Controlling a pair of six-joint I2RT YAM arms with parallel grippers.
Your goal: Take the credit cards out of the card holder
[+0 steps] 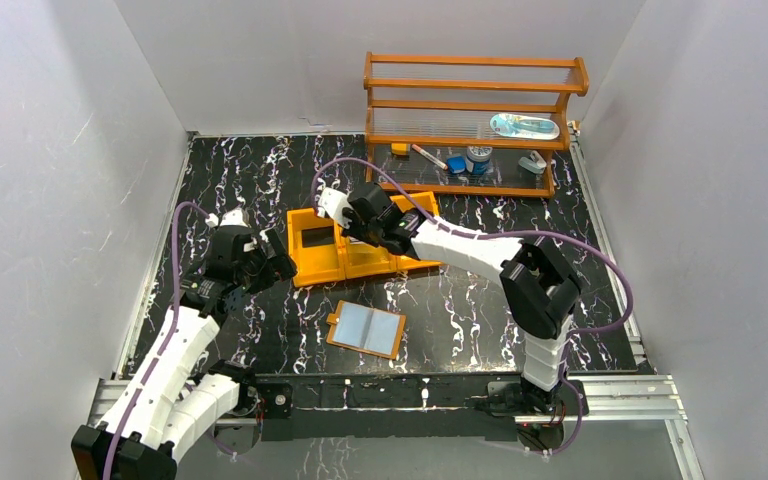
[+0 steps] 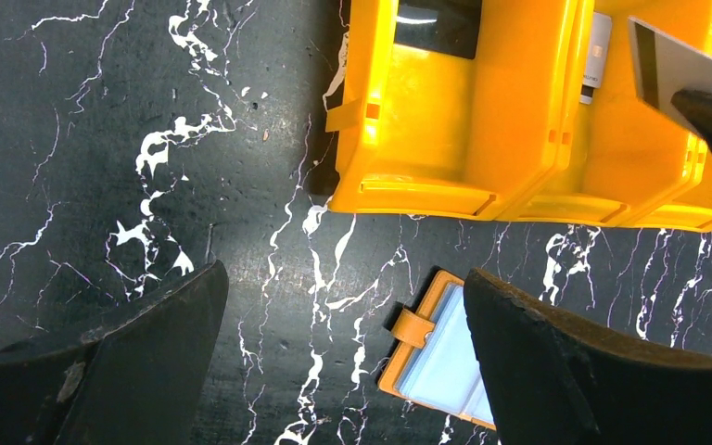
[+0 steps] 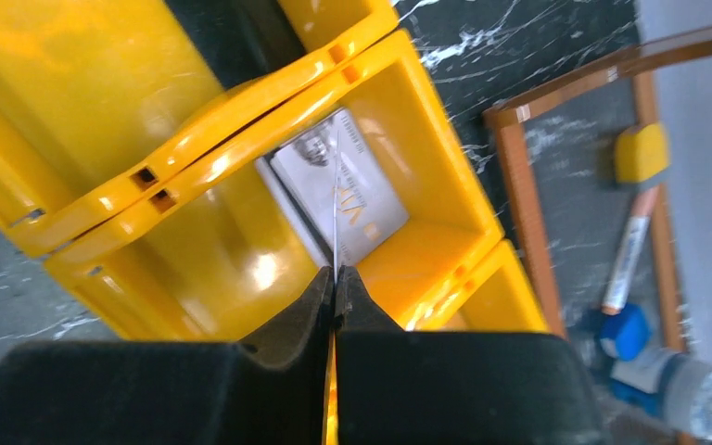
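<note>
Though black-marbled, tabletop point(image 1: 480, 310) beneath card holder point(image 1: 366, 328), between white walls point(image 1: 60, 150).

Part of card holder point(image 2: 434, 360) behind left gripper point(image 2: 343, 275)

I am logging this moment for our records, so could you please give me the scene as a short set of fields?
card holder: open flat on the table, pale pockets up, nearer the arms than the tray
tray: orange, three compartments
left gripper: open, empty, above the table near the tray's left end
right gripper: shut on a striped card, above the tray
cards in tray: dark card in the left compartment, whitish card in the middle one
</note>
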